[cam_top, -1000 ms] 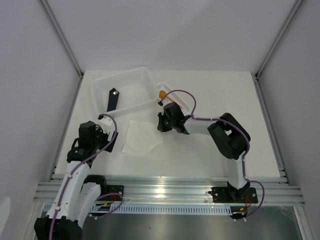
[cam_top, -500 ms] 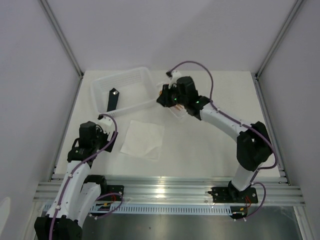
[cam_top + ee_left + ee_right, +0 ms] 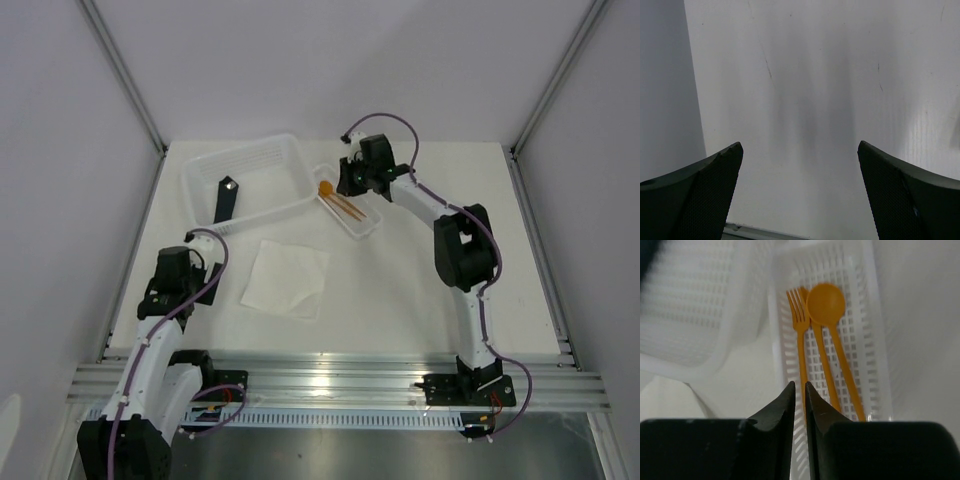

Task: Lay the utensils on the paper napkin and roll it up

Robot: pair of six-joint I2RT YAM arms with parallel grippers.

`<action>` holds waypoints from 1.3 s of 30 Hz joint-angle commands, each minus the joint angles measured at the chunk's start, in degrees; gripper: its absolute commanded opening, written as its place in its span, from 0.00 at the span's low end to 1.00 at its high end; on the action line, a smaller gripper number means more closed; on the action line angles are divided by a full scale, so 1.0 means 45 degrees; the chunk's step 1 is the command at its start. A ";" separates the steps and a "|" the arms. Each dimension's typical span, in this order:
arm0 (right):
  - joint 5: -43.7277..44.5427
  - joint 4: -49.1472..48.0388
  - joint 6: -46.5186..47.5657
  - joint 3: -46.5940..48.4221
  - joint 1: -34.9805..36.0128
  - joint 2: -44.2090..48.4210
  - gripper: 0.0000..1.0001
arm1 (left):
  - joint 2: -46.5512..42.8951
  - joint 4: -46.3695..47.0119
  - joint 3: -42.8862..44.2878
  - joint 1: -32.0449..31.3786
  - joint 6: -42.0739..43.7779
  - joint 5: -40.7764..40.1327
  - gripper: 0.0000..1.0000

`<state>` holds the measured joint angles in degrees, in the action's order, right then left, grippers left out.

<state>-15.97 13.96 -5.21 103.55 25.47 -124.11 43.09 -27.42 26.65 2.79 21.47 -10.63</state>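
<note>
Hovering over the utensils (image 3: 825, 304) in the tray (image 3: 872, 315), right gripper (image 3: 799, 385): barely apart, empty. Left gripper (image 3: 800, 145): wide apart above desk (image 3: 800, 75).

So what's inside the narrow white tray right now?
The narrow tray holds an orange fork, an orange spoon and a third orange handle; the spoon's bowl mostly covers that piece's head.

The top view is bright and evenly lit, with faint soft shadows on the white counter (image 3: 420, 290) and glare on the metal rail (image 3: 322, 384) at 6 o'clock. The left wrist view shows blurry grey shadow streaks down its middle. In the right wrist view the orange utensils (image 3: 826, 304) are fairly crisp, while the tray (image 3: 690, 315) at 10 o'clock is out of focus.
</note>
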 commanded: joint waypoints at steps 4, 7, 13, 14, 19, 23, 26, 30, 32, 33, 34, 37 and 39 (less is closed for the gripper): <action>-0.0339 0.1215 0.0865 0.0798 0.0413 -0.1108 0.15 | -0.0025 0.0624 -0.0064 0.0142 -0.0124 -0.0313 1.00; -0.0261 0.1215 0.0885 0.0875 0.0472 -0.1654 0.16 | -0.0044 0.0644 -0.0044 0.0142 -0.0143 -0.0332 0.99; 0.0402 0.1586 0.1041 0.1540 0.0589 -0.2516 0.20 | -0.0103 0.0644 -0.0044 0.0162 -0.0143 -0.0293 1.00; 0.0520 0.1586 0.1080 0.1676 0.0628 -0.2652 0.21 | -0.0084 0.0644 -0.0044 0.0143 -0.0124 -0.0274 0.99; 0.1398 0.1625 0.1100 0.1697 0.0667 -0.2887 0.27 | -0.0025 0.0644 -0.0025 0.0142 -0.0124 -0.0235 1.00; 0.2102 0.1742 0.1429 0.1657 0.0764 -0.3044 0.28 | 0.0034 0.0605 -0.0005 0.0142 -0.0124 -0.0215 1.00; 0.2629 0.1996 0.1588 0.1619 0.0940 -0.3103 0.25 | 0.0072 0.0605 -0.0063 0.0143 -0.0124 -0.0235 1.00; 0.2963 0.2172 0.1569 0.1579 0.1038 -0.3044 0.07 | 0.0073 0.0605 -0.0005 0.0162 -0.0123 -0.0254 0.99; 0.2865 0.2153 0.1491 0.1540 0.1038 -0.2811 0.02 | 0.0092 0.0586 -0.0025 0.0142 -0.0124 -0.0254 1.00; 0.2826 0.2056 0.1432 0.1502 0.1038 -0.2694 0.00 | 0.0092 0.0605 -0.0025 0.0162 -0.0124 -0.0254 0.99; 0.2864 0.2016 0.1316 0.1501 0.1038 -0.2596 0.00 | 0.0092 0.0605 -0.0025 0.0143 -0.0124 -0.0274 0.99; 0.2884 0.1724 0.1217 0.1404 0.1019 -0.2010 0.00 | 0.0073 0.0605 -0.0025 0.0142 -0.0124 -0.0254 1.00; 0.2865 0.1470 0.1217 0.1345 0.1019 -0.1542 0.00 | 0.0053 0.0605 -0.0025 0.0162 -0.0104 -0.0235 0.99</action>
<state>-4.45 20.71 0.60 109.40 29.80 -135.94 43.53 -25.78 26.65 2.98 21.47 -11.42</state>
